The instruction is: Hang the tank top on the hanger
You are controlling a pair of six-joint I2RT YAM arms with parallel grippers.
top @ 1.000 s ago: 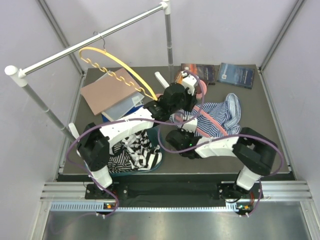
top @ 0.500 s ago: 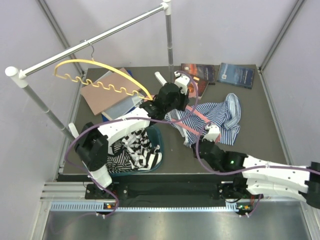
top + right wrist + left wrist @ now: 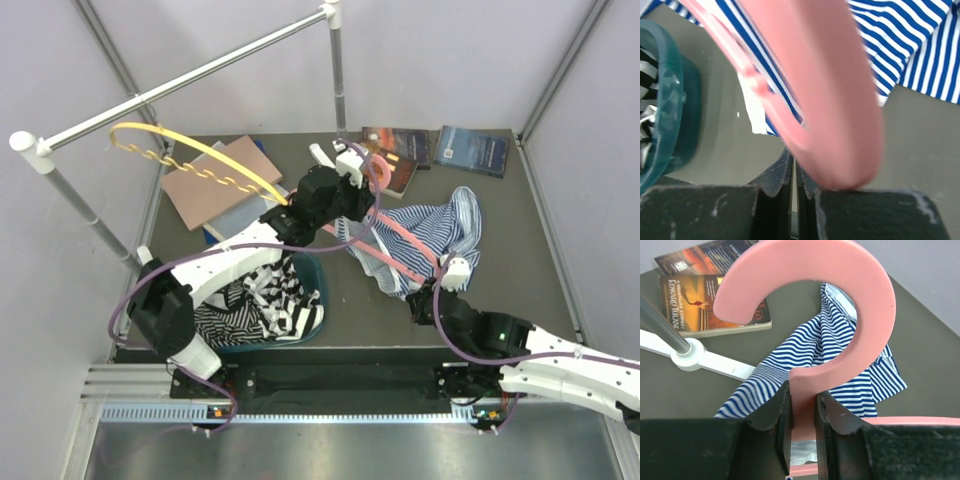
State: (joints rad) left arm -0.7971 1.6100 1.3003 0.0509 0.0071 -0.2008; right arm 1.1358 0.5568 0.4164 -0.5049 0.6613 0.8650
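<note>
Left gripper point(image 3: 802, 396) is clamping the hanger point(image 3: 860, 305) at the neck below its hook. One pink arm is crossing the tank top point(image 3: 452, 215), which is lying bunched toward the tabletop's point(image 3: 530, 235) right back. Right gripper point(image 3: 793, 162) is sitting with fingers pressed together beside that arm's tip (nothing visibly pinched). It should be opening for a strap while the left is holding level.

A second ago the right arm was folded over the middle of the table point(image 3: 535, 250). It has since swung out to the near right, and the right gripper point(image 3: 792, 172) now sits by the near-right end of the hanger point(image 3: 400, 238). The left gripper point(image 3: 802, 405) has drawn left with the hook. The hanger has shifted left and lies as a diagonal across the tank top point(image 3: 455, 215), more of which is uncovered. The yellow hanger point(image 3: 215, 152) on the rail point(image 3: 200, 75) has swung left.
</note>
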